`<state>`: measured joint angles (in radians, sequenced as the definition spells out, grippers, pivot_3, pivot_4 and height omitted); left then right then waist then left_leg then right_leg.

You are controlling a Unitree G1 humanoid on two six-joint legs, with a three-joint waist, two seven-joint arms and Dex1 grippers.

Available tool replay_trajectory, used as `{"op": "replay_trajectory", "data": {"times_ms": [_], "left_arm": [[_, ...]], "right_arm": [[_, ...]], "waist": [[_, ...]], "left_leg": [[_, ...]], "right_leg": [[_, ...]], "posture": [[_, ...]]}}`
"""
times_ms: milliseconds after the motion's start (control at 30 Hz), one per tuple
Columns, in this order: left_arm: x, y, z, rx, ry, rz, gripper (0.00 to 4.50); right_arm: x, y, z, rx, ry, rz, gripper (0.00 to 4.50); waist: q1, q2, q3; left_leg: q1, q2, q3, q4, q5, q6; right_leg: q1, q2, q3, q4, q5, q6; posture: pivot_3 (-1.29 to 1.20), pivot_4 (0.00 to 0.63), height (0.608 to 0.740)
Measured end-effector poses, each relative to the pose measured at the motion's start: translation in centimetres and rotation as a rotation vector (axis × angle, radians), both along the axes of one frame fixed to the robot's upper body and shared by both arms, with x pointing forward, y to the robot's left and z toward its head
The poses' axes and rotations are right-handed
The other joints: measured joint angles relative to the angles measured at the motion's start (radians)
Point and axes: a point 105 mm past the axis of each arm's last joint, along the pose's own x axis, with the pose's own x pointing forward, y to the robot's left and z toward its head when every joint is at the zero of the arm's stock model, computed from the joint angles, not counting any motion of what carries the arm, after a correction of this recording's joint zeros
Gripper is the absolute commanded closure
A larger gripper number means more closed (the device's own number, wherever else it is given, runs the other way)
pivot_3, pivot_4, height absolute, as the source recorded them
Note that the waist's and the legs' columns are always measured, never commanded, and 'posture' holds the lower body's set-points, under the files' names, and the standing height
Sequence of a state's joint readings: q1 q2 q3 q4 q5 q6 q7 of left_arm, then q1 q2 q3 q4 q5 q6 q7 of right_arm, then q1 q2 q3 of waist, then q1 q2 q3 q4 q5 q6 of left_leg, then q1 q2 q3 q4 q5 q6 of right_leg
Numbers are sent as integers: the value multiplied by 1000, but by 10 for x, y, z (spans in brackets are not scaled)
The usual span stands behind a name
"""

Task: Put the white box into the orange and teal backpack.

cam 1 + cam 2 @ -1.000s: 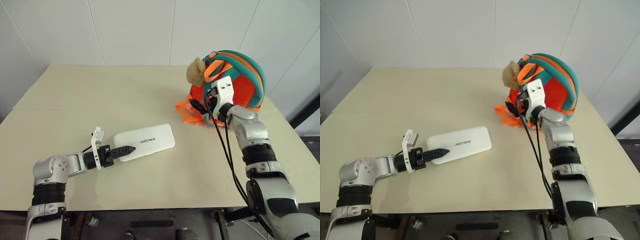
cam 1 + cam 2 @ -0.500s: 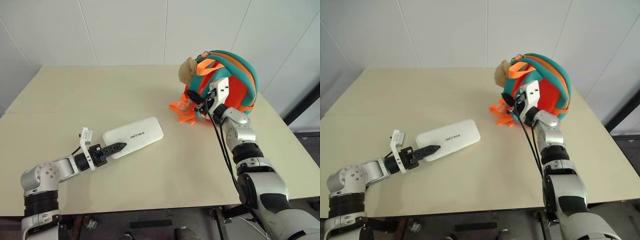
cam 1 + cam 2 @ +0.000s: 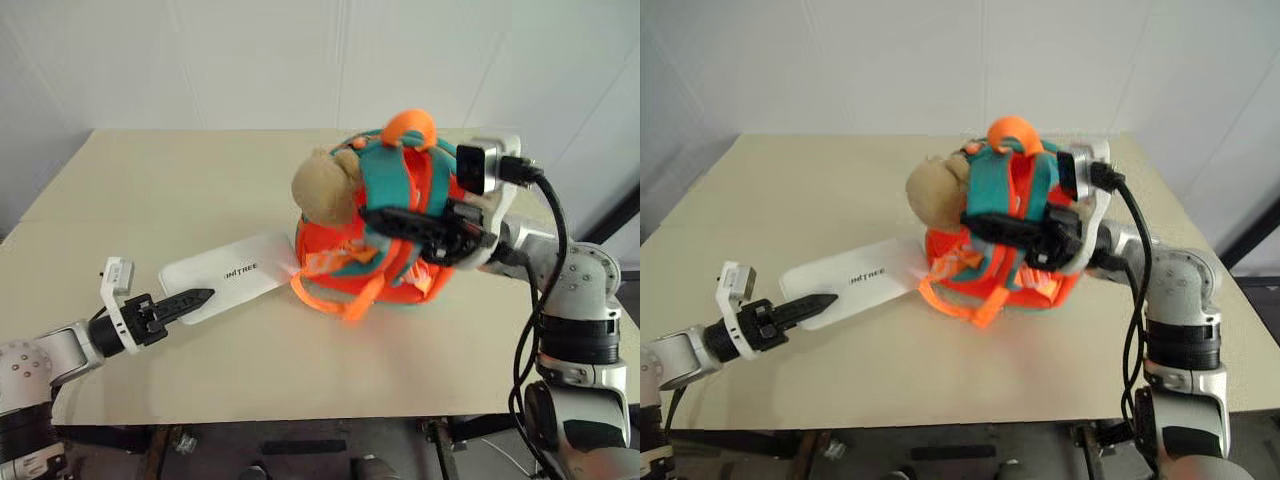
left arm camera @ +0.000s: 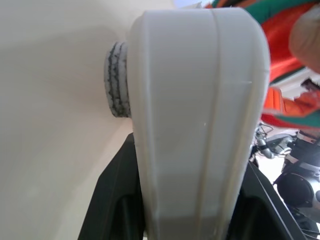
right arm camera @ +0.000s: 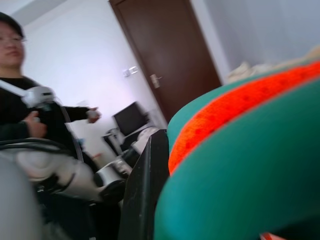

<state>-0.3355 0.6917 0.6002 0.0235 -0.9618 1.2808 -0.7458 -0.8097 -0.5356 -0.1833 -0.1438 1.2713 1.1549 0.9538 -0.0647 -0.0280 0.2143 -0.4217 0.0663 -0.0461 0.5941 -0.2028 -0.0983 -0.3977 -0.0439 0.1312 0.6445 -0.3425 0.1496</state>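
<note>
The white box (image 3: 228, 277) is held just above the table, "UNITREE" lettering up. My left gripper (image 3: 196, 297) is shut on its near end; in the left wrist view the box (image 4: 200, 125) sits between the black fingers (image 4: 112, 200). The orange and teal backpack (image 3: 400, 235), with a tan plush bear (image 3: 322, 188), stands at the table's middle, its lower edge meeting the box's far end. My right gripper (image 3: 378, 216) reaches across its front from the right, shut on a teal strap (image 5: 240, 175) beside a black finger (image 5: 145, 190).
The beige table (image 3: 150, 180) has open room to the left and behind the backpack. An orange strap loop (image 3: 345, 300) trails on the table in front of the backpack. A person (image 5: 20, 100) stands in the room beyond, to the left of a dark door (image 5: 165, 55).
My right gripper has shut on the strap and pulled the backpack from the far right toward the box. The left gripper has drawn the box slightly back and left. The camera has shifted.
</note>
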Motion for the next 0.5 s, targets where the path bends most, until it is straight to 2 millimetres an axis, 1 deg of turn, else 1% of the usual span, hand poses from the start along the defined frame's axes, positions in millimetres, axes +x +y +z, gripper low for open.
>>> {"op": "replay_trajectory", "data": {"times_ms": [100, 167, 200, 267, 400, 500], "left_arm": [[0, 2, 13, 30, -105, 32, 3166], [-6, -1, 19, 49, -163, 24, 3166], [-10, -5, 22, 47, -203, 7, 3166], [-18, -10, 30, 23, -276, -13, 3166], [-30, -18, 51, 28, -407, -73, 3166], [-33, -20, 63, 45, -466, -91, 3166]], "right_arm": [[-12, -1, -13, -60, 28, 25, 4470], [-10, -5, -29, -116, 61, 4, 4470], [-7, -8, -40, -153, 80, -16, 4470], [-3, -11, -53, -199, 97, -32, 4470], [8, -24, -63, -250, 80, -66, 4470], [15, -28, -68, -266, 78, -71, 4470]], "waist": [[9, -1, 0], [9, -3, -1], [9, -2, -1], [10, -3, -1], [8, -3, -1], [8, -3, -1]], "left_leg": [[0, 0, 0, 1, 0, 0], [0, 0, 1, 1, -1, 1], [0, 0, 1, 0, -1, 2], [0, 0, 2, 0, -2, 2], [0, 0, 2, 0, -2, 2], [0, 0, 2, 1, -2, 2]], "right_leg": [[1, 0, 0, -2, 1, 0], [1, 0, 0, -3, 1, 0], [1, 0, 0, -4, 1, 0], [1, 0, 0, -5, 1, 0], [1, 0, 0, -5, 1, 0], [1, 0, 0, -5, 1, 0]], "posture": [[0, 150, 740], [0, 150, 740], [0, 150, 740], [0, 150, 740], [0, 150, 740], [0, 150, 740]]}}
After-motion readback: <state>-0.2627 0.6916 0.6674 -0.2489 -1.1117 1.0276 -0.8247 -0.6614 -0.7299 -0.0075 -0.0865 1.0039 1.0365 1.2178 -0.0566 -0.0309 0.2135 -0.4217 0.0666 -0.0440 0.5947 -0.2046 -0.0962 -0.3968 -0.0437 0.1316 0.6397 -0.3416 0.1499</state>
